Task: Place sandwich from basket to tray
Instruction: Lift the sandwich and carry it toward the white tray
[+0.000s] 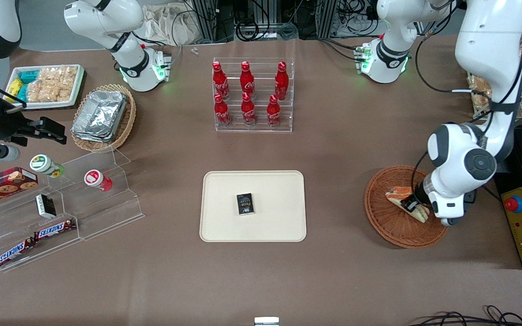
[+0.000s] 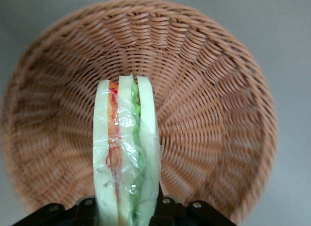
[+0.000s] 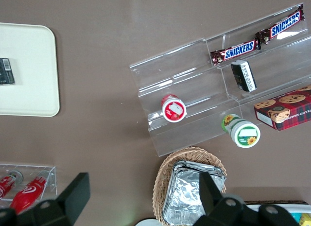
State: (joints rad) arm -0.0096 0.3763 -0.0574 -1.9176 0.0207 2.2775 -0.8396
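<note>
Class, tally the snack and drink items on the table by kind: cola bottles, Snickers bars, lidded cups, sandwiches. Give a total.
Cola bottles: 6
Snickers bars: 2
Lidded cups: 2
Sandwich: 1, over the basket, in the end effector
Total: 11

Likely robotics lab, cable tangle (image 1: 265, 18), aluminium framing (image 1: 206, 18), emergency-stop box (image 1: 521, 224) beside table (image 1: 333, 149)
</note>
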